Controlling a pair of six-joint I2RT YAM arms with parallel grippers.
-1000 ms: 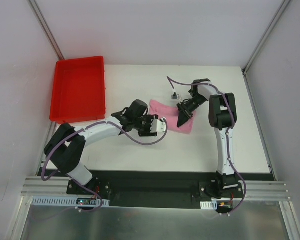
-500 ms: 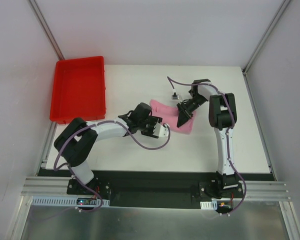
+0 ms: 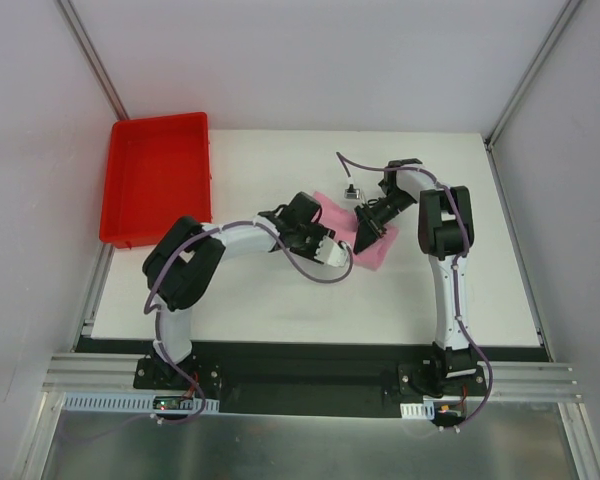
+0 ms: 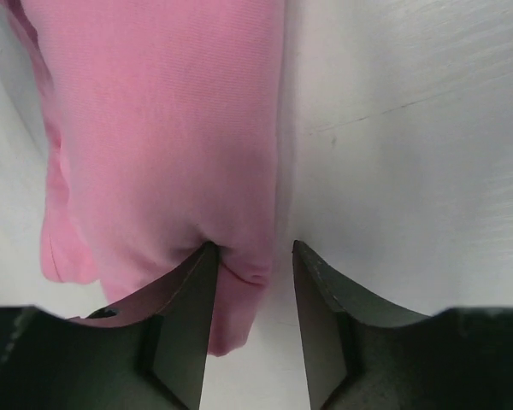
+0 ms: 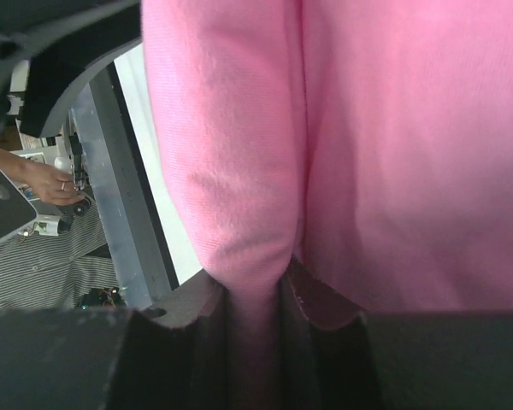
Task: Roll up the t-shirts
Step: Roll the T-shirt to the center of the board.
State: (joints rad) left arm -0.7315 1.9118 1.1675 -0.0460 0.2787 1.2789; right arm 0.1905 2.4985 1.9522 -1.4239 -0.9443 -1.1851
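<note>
Broadly, a white worktop (image 3: 280, 300) takes up most of the overhead view, with pale walls (image 3: 310, 60) behind it and on both sides. The left arm (image 3: 230, 238) rises from its base at the near edge, doubles back at the elbow and reaches across toward the middle. The right arm (image 3: 445, 270) stands tall on its base and bends over to meet the same spot from the other side. A red tray (image 3: 158, 190) sits at the far left corner of the worktop, well apart from the ends of both arms.

The light-pink t-shirt (image 3: 377, 252) lies bundled in soft folds on the worktop, a little right of the middle, between the two arms' ends and well away from the tray. From overhead only its far corner and its near right part show; the arm ends cover the rest.

The left pincer (image 4: 253, 245) hangs low at one end of the bundle with its jaws spread. The rounded end of a fold lies between its fingers (image 4: 188, 307), touching one of them, while bare worktop shows between the cloth and the other. The right pincer (image 5: 255, 278) is pressed together on the t-shirt, a thick ridge of pink cloth squeezed between its dark fingers (image 5: 321, 303). A thin purple cable (image 3: 365, 166) loops above the right arm's wrist.
</note>
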